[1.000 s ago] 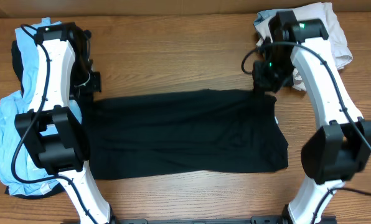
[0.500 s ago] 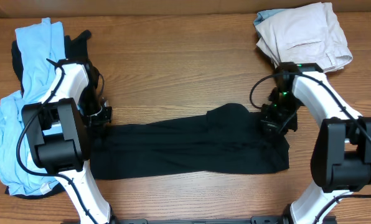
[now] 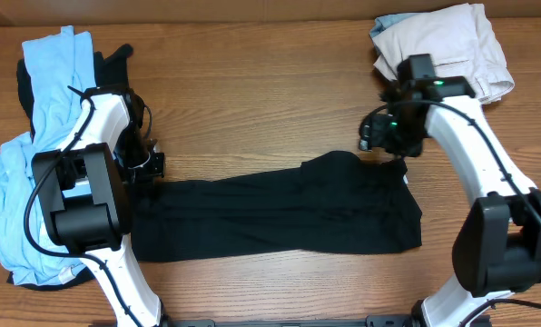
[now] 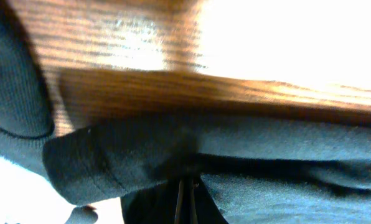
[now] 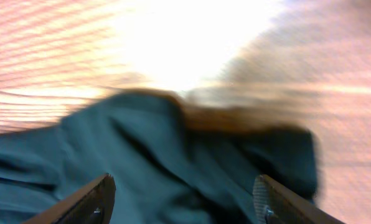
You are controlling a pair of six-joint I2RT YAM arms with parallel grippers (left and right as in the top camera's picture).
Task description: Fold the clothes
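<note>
The black T-shirt [image 3: 280, 213] lies across the table's middle as a long band, its far half doubled over toward the front. My left gripper [image 3: 151, 168] is low at the band's upper left corner and shut on the cloth. In the left wrist view the dark fabric [image 4: 285, 149] bunches around the closed left gripper [image 4: 187, 200]. My right gripper [image 3: 381, 145] hovers just above the upper right corner, open and empty. The right wrist view shows both fingertips [image 5: 99, 194] spread wide over the rumpled shirt [image 5: 173, 149].
A heap of light blue shirts [image 3: 34, 109] with a dark garment [image 3: 116, 56] beside it fills the left side behind my left arm. Folded beige trousers [image 3: 452, 45] lie at the back right corner. Bare wood [image 3: 252, 82] stretches behind the shirt.
Both grippers drew the shirt's far edge forward, folding it in half. My right gripper then opened, let go of the corner and rose back. The left stays shut.
</note>
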